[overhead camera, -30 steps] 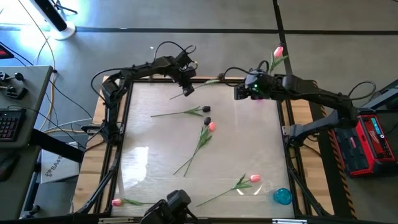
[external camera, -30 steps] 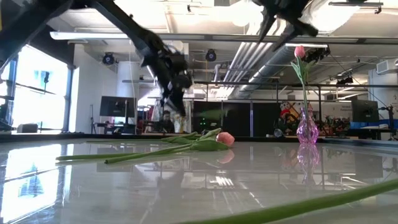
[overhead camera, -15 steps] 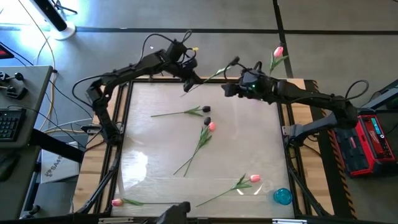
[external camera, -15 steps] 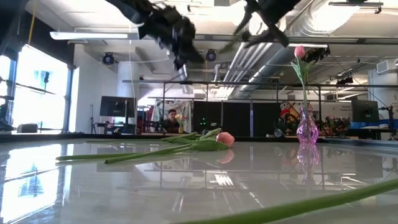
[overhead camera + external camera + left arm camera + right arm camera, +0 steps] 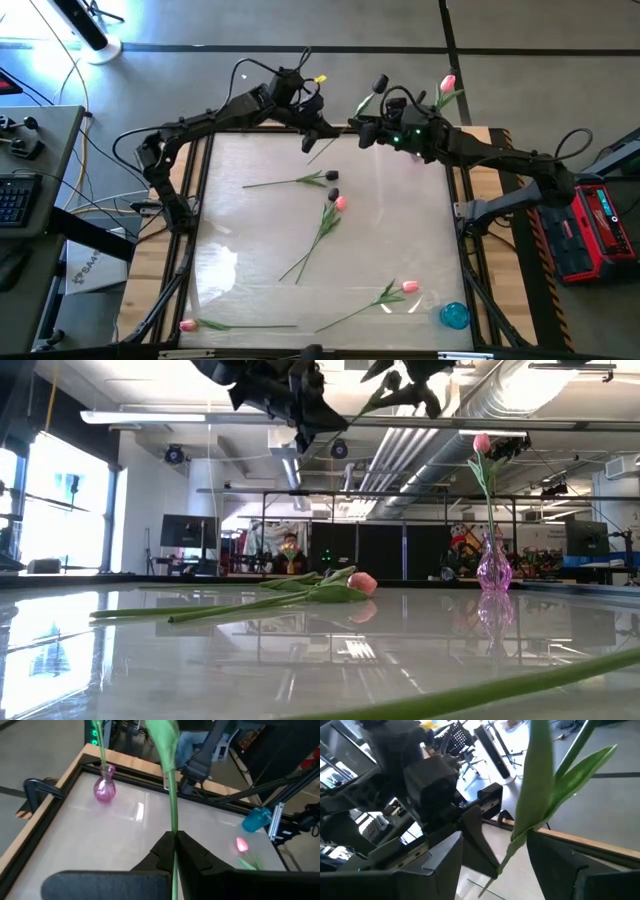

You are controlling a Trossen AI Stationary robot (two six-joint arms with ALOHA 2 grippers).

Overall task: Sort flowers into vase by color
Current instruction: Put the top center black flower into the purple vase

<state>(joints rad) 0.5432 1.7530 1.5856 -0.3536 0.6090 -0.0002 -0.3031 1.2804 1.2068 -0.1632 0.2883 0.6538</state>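
Note:
My left gripper (image 5: 316, 130) is shut on a dark-headed flower (image 5: 380, 83), held in the air over the table's far edge. The flower's stem and leaf (image 5: 540, 785) pass between the open fingers of my right gripper (image 5: 358, 128), which faces the left one. I cannot tell whether the right fingers touch it. A pink glass vase (image 5: 493, 568) at the far right holds one pink tulip (image 5: 447, 85). A blue vase (image 5: 454, 316) stands near right. Several more flowers lie flat on the table (image 5: 300, 181) (image 5: 325, 225) (image 5: 385, 297) (image 5: 187, 325). My left gripper pinches the flower's thin stem (image 5: 173, 827) between its two fingers, partway up the stem. The fingers come nearly level from the table's left, slanting a little down. The flower is lifted clear and tilted, head up toward the far right. A long piece of stem sticks out below the fingers.
A wooden frame (image 5: 480, 180) borders the glossy table top. A red-and-black case (image 5: 590, 230) stands off the table's right edge. A desk with a keyboard (image 5: 15, 195) is on the left. Cables hang behind the far edge.
My left gripper has risen and gone toward the far right, staying shut on the stem. The flower has come up off the table's far edge and tipped head up. My right gripper has tipped from pointing down to nearly level and has shifted left, so that its fingers stand about the stem.

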